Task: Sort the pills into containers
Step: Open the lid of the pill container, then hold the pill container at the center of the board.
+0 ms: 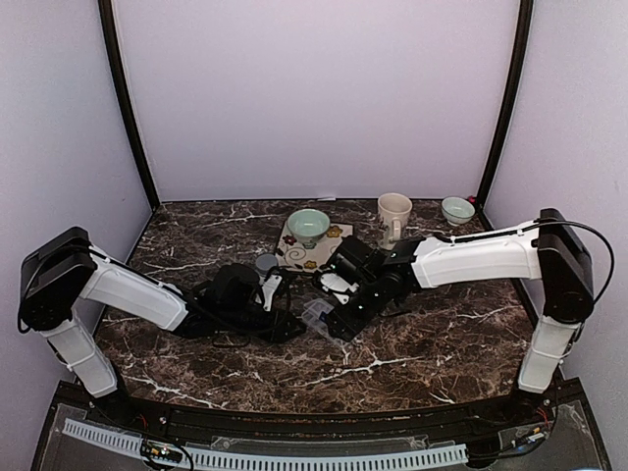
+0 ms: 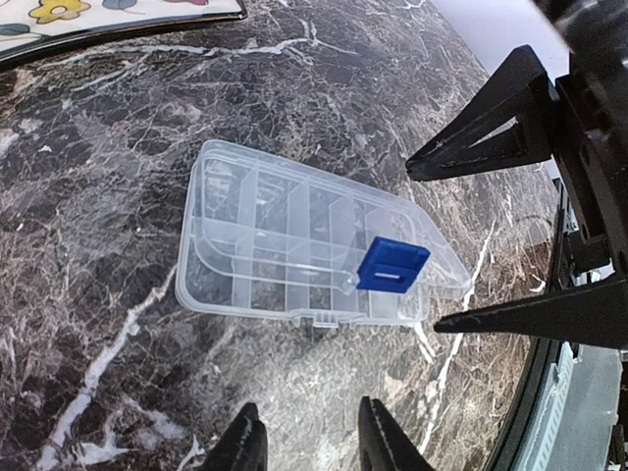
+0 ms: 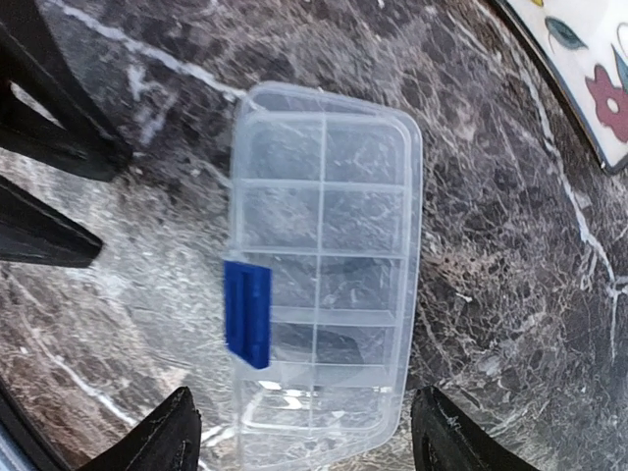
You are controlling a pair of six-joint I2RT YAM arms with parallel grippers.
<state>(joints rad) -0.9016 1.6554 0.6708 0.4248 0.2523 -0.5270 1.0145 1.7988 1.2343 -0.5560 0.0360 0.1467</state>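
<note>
A clear plastic pill box [image 2: 285, 245] with a blue latch [image 2: 392, 265] lies flat on the marble table between both grippers, its lid down over the two rows of small containers [image 3: 324, 211]. No pills show in any view. My right gripper [image 3: 306, 437] is open, one finger [image 3: 167, 437] on each side of the box's near end, apart from the box. Short of the box's long side, my left gripper [image 2: 312, 446] is open, with only bare table between its fingers. From above, the box [image 1: 316, 312] sits between the left gripper [image 1: 292, 327] and the right gripper [image 1: 339, 322].
Behind the box a floral mat [image 1: 324, 257] carries a green bowl [image 1: 308, 226]. A mug [image 1: 393, 216] and a small bowl [image 1: 457, 209] stand at the back right. A grey-capped object [image 1: 266, 263] sits behind my left gripper.
</note>
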